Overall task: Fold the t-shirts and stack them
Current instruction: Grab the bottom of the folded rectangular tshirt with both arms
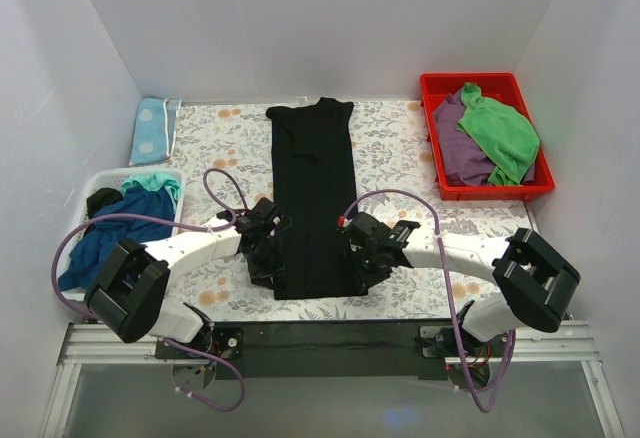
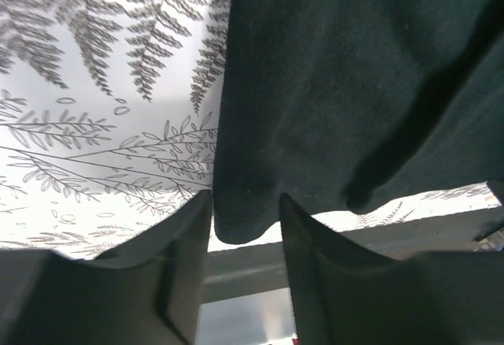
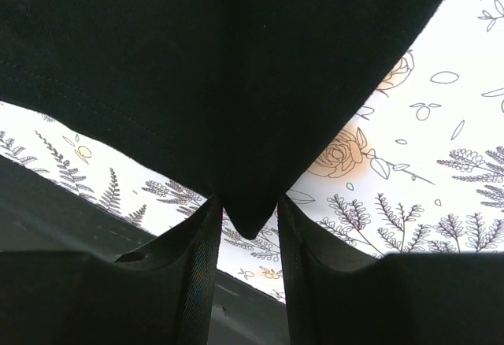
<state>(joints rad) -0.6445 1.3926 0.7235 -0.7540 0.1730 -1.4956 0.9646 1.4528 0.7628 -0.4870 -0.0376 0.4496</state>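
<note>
1. Centrally, the black t-shirt (image 1: 312, 198) lay flat on the floral table cover (image 1: 400, 148), folded into a long narrow strip running from the near edge toward the far wall.
2. Left gripper (image 1: 268, 258) sat at the strip's near left corner. Its wrist view showed the fingers (image 2: 185, 239) parted with the hem corner in the gap, not pinched.
3. Right gripper (image 1: 358, 263) sat at the near right corner. Its fingers (image 3: 201, 242) were likewise parted, with the pointed cloth tip between them, unclamped.
4. Dark blue t-shirt (image 1: 100, 243) and teal t-shirt (image 1: 155, 186) lay in the white tray (image 1: 100, 178) at left, the blue one spilling over its near edge.
5. Red bin (image 1: 440, 83) at far right held green cloth (image 1: 500, 133) over purple cloth (image 1: 462, 148).
</note>
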